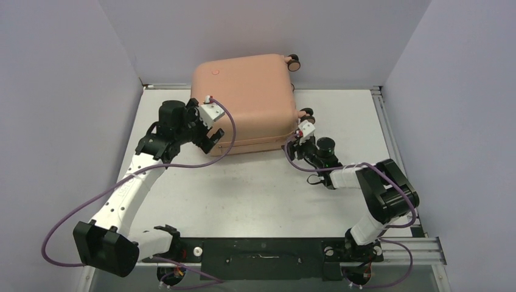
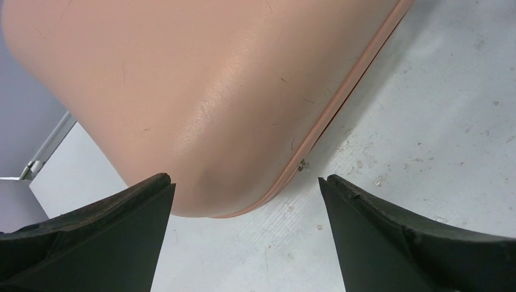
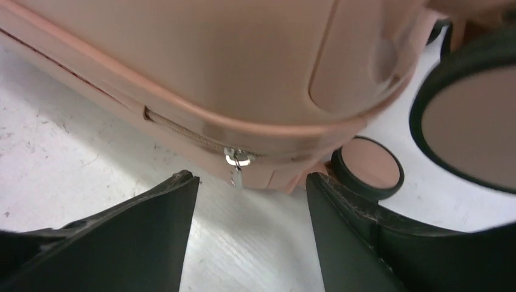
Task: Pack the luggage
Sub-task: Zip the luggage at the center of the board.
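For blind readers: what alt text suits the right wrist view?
A salmon-pink hard-shell suitcase lies on a white table, its silver zipper pull just ahead of the open right gripper. Two pink-black caster wheels show at right.

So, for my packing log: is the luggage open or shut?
Shut: the luggage lies flat on the table, both shells meeting along the seam, no lining showing. Fully zipped: cannot tell.

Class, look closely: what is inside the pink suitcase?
The luggage lies closed on the table; only its outside, zip pull and wheels show. Whatever is inside is covered.
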`<state>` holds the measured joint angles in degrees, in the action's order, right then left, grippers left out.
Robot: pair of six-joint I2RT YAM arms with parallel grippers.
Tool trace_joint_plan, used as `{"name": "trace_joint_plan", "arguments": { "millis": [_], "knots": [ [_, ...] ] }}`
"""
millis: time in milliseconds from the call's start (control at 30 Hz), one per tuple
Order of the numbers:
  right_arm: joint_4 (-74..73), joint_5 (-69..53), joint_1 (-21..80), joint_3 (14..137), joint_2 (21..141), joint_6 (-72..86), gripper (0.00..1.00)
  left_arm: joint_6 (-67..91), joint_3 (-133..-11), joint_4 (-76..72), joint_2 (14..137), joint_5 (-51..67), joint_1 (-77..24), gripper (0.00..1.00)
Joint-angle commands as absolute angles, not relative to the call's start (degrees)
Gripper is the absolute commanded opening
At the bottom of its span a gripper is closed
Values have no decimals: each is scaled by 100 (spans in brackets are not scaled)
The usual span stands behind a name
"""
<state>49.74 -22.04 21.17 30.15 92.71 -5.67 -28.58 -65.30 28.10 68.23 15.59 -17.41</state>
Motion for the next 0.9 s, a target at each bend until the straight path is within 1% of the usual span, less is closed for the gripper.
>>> {"name": "trace_joint_plan", "arguments": {
  "millis": [0,67,167,233,267,400,567,633,733,867],
  "knots": [
    [5518,-2039,2311,3387,9426,-316,60,-2985,-6851,2758,6912,1488,-1696,96],
    [5450,-1996,2344,3500,9527,-259,49,-2996,-6861,2721,6925,1472,-1696,96],
    [5413,-1919,2394,3505,9578,-206,27,-3004,-6834,2668,6916,1472,-1697,96],
    [5358,-1803,2412,3463,9545,-213,11,-3023,-6806,2649,6915,1471,-1696,96],
    [5310,-1748,2414,3451,9516,-218,6,-3031,-6796,2646,6913,1473,-1696,96],
    [4692,-1573,2375,3517,9313,-387,5,-3041,-6809,2640,6947,1472,-1705,96],
    [4440,-1381,2138,3388,8914,-546,5,-3015,-6916,2681,6998,1494,-1729,96],
    [4283,-1319,1960,3382,8819,-388,5,-2991,-6961,2695,7006,1517,-1740,96],
    [3933,-1671,1571,3492,8836,-7,5,-2971,-7011,2713,7012,1575,-1764,96],
    [3909,-2098,1173,3683,9185,612,5,-2956,-7151,2772,7090,1654,-1805,96]
  ]
}}
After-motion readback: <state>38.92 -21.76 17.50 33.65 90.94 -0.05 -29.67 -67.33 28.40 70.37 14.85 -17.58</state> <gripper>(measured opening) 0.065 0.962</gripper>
